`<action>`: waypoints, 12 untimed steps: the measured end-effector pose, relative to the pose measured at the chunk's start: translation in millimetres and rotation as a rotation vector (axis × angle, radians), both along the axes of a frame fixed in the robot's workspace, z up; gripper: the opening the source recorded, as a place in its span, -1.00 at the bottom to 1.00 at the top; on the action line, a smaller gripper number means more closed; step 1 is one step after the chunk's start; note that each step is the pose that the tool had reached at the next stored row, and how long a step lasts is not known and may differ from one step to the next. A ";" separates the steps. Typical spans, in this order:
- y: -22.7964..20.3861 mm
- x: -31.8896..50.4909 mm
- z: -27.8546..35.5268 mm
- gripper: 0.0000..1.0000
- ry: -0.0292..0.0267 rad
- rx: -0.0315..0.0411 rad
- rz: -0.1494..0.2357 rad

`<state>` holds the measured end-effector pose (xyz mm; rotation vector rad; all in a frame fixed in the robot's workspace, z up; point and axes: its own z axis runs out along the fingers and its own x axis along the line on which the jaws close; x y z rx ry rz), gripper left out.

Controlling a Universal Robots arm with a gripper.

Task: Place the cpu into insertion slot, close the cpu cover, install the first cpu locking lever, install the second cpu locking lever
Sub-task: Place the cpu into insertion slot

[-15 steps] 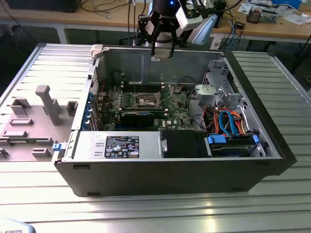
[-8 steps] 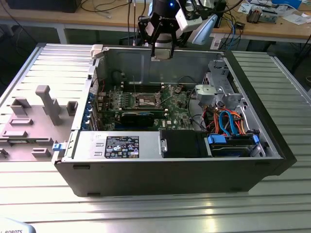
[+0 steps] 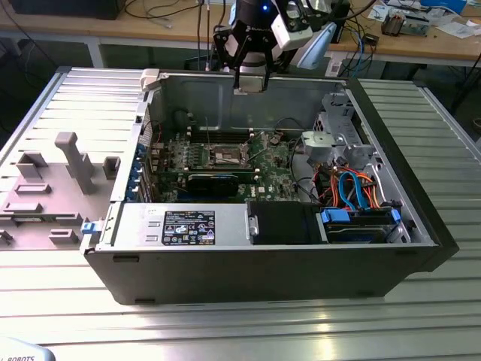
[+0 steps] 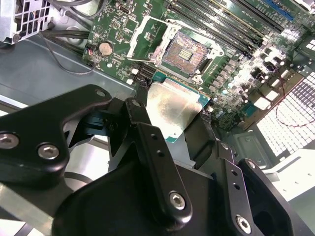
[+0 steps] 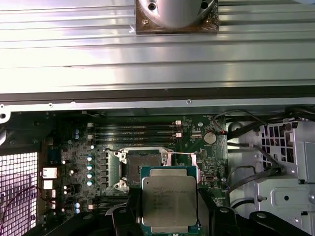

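Chip (image 4: pixel 173 105) pinched flat between fingers of gripper (image 3: pixel 250 75) — socket (image 5: pixel 144 164) well apart, below fingertips, left uncovered. Chip best kept level and squared to socket rim — any tilt likely punished by jamming.

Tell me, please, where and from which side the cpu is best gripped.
Grip the cpu by two opposite edges, coming down over its flat metal top, as the tool holds it. It is a thin flat square, so the edges likely offer the only purchase, leaving its underside free.
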<state>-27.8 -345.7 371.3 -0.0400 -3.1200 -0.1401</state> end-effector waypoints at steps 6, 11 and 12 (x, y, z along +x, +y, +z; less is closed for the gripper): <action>0.0 0.0 -0.9 0.08 0.0001 -0.0001 0.000; 0.0 -0.1 -5.2 0.08 0.0000 0.0000 0.000; 0.0 -0.1 -5.4 0.08 0.0000 -0.0001 0.000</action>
